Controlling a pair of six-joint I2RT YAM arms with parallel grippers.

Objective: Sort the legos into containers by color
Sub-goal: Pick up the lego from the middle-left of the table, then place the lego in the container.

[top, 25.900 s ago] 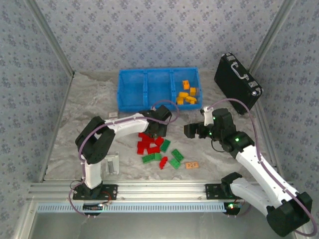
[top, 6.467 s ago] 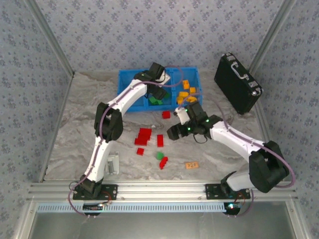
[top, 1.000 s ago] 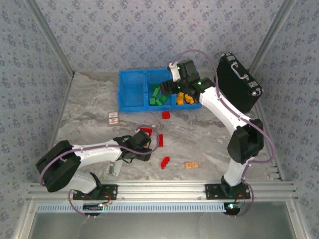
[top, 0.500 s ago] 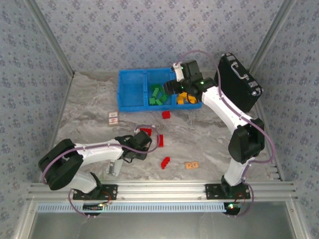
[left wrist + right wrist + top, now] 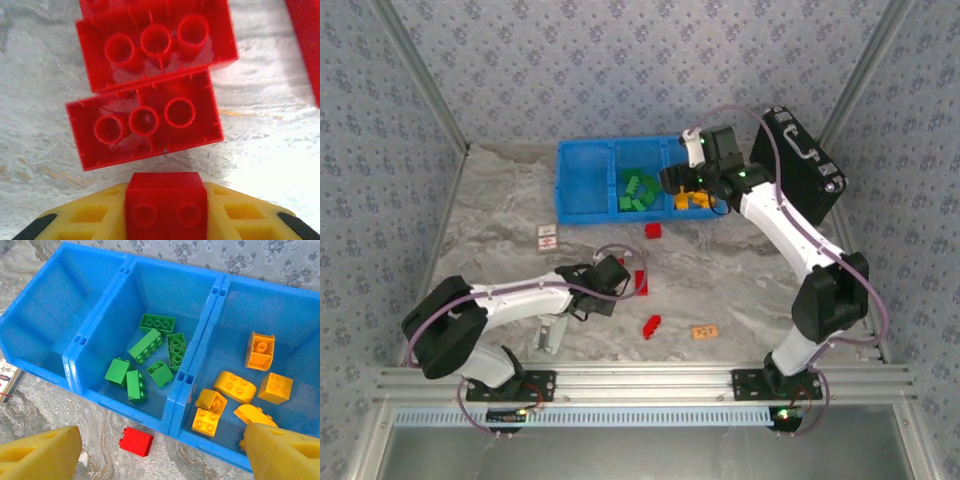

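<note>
Left gripper (image 5: 609,276): I'm seeing it sitting low over the table (image 5: 500,215), nearest the arm bases, its yellow fingers (image 5: 85,216) clamping on 1 small red brick (image 5: 166,199).
Red pair (image 5: 145,120): 2 bigger red bricks are lying upside down, touching each other, just beyond that grip.
Stray red brick (image 5: 136,441): it's lying on the table just in front of the tray wall.
Tray (image 5: 181,385): 6 green bricks (image 5: 150,345) are lying in its middle compartment, orange-yellow bricks (image 5: 235,386) in the right one.
Right gripper (image 5: 683,184): I'm seeing it hovering over the tray's front edge, fingers (image 5: 42,457) standing wide apart.
</note>
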